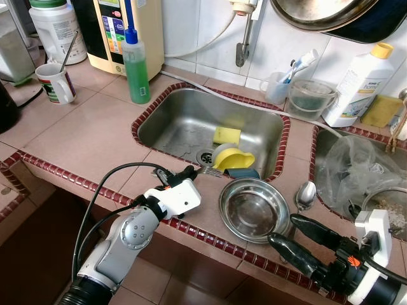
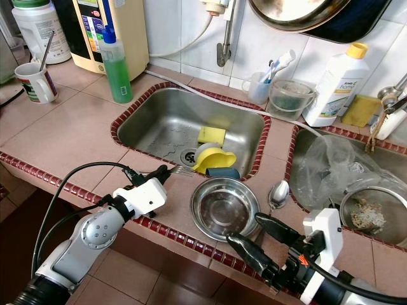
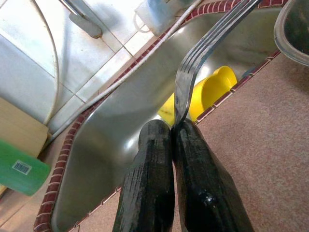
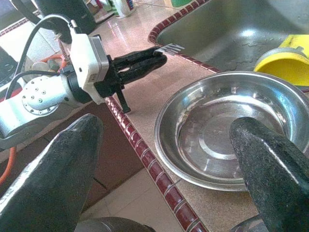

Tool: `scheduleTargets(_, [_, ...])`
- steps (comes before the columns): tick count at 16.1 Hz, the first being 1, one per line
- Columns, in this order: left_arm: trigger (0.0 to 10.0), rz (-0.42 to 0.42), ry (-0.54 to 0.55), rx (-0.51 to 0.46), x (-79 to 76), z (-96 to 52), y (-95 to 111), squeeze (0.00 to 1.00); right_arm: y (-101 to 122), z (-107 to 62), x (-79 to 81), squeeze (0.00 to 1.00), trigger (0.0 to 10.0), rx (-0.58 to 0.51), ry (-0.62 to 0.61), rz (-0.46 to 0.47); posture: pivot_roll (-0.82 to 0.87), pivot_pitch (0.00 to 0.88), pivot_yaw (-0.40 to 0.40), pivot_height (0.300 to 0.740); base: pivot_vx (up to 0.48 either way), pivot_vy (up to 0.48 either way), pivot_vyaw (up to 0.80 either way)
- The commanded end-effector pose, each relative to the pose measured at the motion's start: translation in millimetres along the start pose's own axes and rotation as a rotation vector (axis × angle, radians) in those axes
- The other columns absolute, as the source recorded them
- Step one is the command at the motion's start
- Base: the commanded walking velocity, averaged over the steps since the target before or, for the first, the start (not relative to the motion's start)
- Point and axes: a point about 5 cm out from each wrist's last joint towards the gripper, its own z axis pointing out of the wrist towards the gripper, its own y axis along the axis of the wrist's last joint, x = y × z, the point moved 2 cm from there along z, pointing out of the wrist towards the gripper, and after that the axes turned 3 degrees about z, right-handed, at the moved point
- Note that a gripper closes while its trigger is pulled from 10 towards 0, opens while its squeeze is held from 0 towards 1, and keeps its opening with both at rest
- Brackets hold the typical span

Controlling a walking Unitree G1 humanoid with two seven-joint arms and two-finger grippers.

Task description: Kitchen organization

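Note:
My left gripper (image 1: 194, 170) is shut on a metal fork (image 1: 210, 170) at the front rim of the steel sink (image 1: 184, 124). The fork's tines (image 3: 203, 53) reach out over the basin toward a yellow cup (image 1: 232, 157). A round steel bowl (image 1: 254, 208) rests on the counter just right of the fork. My right gripper (image 1: 285, 230) is open at the counter's front edge, its fingers pointing at the bowl's near right rim without touching it. A spoon (image 1: 305, 194) lies beside the bowl on its right.
A yellow sponge (image 1: 226, 135) lies in the sink. A green soap bottle (image 1: 135, 67) and a mug (image 1: 56, 82) stand at the back left, a white bottle (image 1: 359, 82) at the back right. A second basin (image 1: 356, 165) on the right holds a plastic bag and a strainer.

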Motion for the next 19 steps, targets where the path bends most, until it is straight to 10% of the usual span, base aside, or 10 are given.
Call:
scheduleTargets(1, [0.0,-0.012,-0.032,0.032,-7.6,-3.0,-6,0.00,4,-1.7,0.9,0.00,10.0,-0.003,-0.003,-0.016,-0.15,0.096,-0.042,0.740,0.000,0.000,0.00])
scheduleTargets(10, [0.4,-0.129,0.122,-0.040,45.6,11.4,16,0.00,12,13.4,-2.6,0.00,10.0,-0.054,0.010,-0.037,-0.13,0.053,-0.038,0.740,0.000,0.000,0.00])
scheduleTargets(12, [4.5,-0.226,0.159,-0.058,58.7,14.3,20,0.00,18,19.5,-5.0,0.00,10.0,-0.086,0.002,-0.041,-0.12,0.040,-0.033,0.740,0.000,0.000,0.00])
scheduleTargets(13, [10.0,-0.306,0.184,-0.065,67.9,16.5,23,0.00,23,24.3,-6.6,0.00,10.0,-0.117,0.000,-0.051,-0.12,0.030,-0.031,0.740,0.000,0.000,0.00])
scheduleTargets(19, [10.0,-0.454,0.234,-0.073,98.0,21.8,28,0.00,45,43.4,-16.6,0.00,10.0,-0.236,-0.047,-0.095,-0.08,0.000,-0.034,0.740,0.000,0.000,0.00])
